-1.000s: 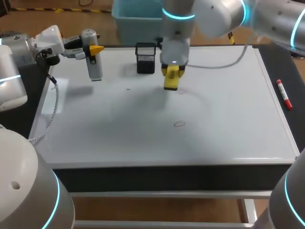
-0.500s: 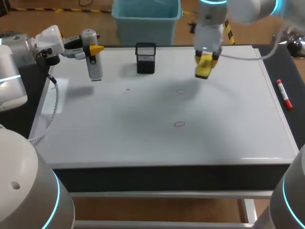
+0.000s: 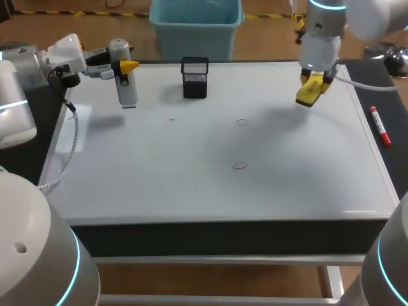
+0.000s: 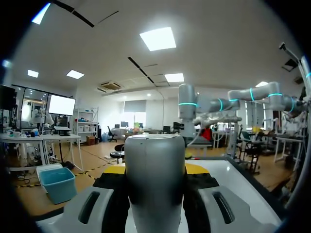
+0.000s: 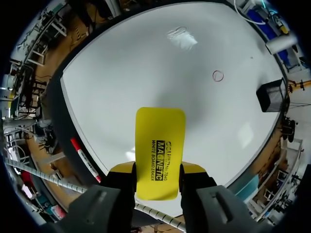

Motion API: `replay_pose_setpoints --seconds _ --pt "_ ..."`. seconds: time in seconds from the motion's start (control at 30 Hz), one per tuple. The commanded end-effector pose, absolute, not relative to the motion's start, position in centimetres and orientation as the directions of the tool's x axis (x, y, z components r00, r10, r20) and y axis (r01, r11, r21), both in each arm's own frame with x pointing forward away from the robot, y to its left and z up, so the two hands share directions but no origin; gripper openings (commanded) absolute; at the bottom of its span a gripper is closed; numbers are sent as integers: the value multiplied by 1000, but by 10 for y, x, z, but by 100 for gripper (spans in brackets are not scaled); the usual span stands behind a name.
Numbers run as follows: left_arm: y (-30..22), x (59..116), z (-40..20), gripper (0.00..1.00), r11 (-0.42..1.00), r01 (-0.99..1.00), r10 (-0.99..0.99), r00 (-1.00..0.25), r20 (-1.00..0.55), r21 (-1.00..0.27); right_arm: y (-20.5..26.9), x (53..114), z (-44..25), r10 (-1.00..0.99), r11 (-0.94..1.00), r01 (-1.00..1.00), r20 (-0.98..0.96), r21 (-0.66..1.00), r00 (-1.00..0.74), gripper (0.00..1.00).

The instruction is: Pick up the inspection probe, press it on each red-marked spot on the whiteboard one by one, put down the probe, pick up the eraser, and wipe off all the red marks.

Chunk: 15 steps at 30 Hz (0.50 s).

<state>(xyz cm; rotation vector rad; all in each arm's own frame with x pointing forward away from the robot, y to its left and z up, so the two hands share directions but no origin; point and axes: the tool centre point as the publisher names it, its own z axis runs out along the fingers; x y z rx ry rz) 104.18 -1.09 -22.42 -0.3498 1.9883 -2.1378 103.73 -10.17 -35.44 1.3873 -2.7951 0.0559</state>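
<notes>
- My left claw (image 3: 125, 66) grips the inspection probe (image 3: 127, 92) over the whiteboard's (image 3: 191, 185) far left corner.
- My right claw (image 3: 310, 84) clamps the eraser (image 3: 306, 94) above its far right.

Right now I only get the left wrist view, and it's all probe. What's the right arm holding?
Observer: The right fingers are shut on the yellow eraser, above the far right part of the whiteboard.
Operator: Any red marks on the board?
Observer: Two small red circles, one mid-board, the other nearer the front edge.
</notes>
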Motion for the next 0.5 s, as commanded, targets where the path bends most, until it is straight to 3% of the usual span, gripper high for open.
replay_pose_setpoints --seconds 0.03,0.5 --pt "-11 1042 -223 0 -74 -14 -306 -951 36 -997 -127 1026 -351 -782 623 -782 13 -28 -623 0" --pt "-11 1042 -223 0 -74 -14 -306 -951 36 -997 -137 1020 -347 -749 661 -749 -13 49 -662 0"
